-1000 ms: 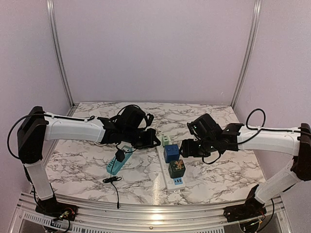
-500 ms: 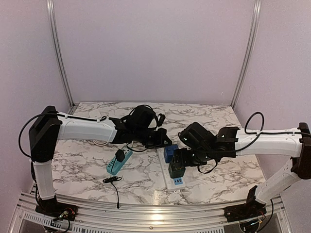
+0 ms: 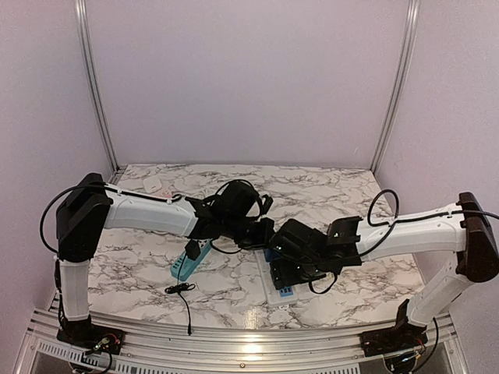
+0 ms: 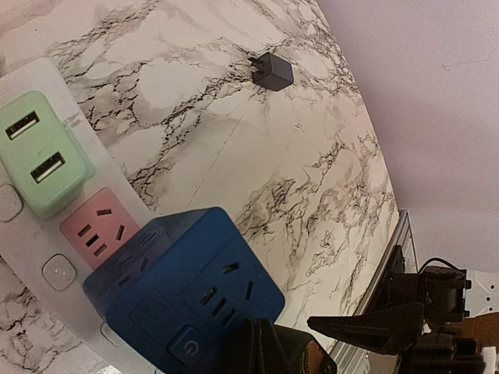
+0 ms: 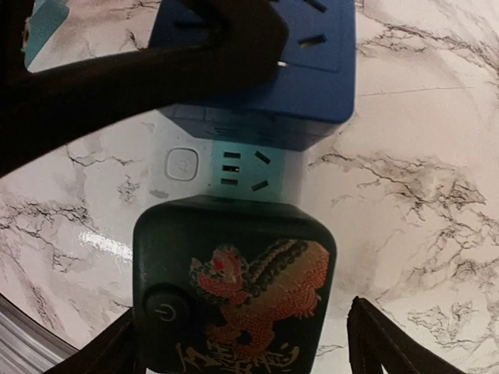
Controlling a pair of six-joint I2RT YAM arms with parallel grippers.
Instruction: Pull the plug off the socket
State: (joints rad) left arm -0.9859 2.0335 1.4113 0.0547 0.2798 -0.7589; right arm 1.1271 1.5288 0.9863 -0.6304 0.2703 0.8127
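A white power strip [image 3: 274, 294] lies mid-table and carries a green USB plug [image 4: 39, 152], a blue cube plug [image 4: 187, 288] and a dark cube plug with a red dragon [image 5: 234, 288]. My right gripper [image 5: 243, 312] is open and straddles the dragon cube, with one finger [image 5: 382, 343] to its right and one at its left side. In the top view the right gripper [image 3: 284, 267] hides most of that cube. My left gripper [image 4: 265, 347] looks shut, its tips at the near face of the blue cube. From above the left gripper [image 3: 261, 234] sits over the strip's far end.
A teal power strip [image 3: 185, 265] with a black plug [image 3: 191, 251] and a loose black cable [image 3: 181, 290] lies left of the white strip. A small black adapter [image 4: 273, 72] sits on the marble further back. A white object [image 3: 153, 185] lies at the back left.
My right gripper has moved left and down until it straddles the dragon cube. My left gripper has moved right, over the blue cube.
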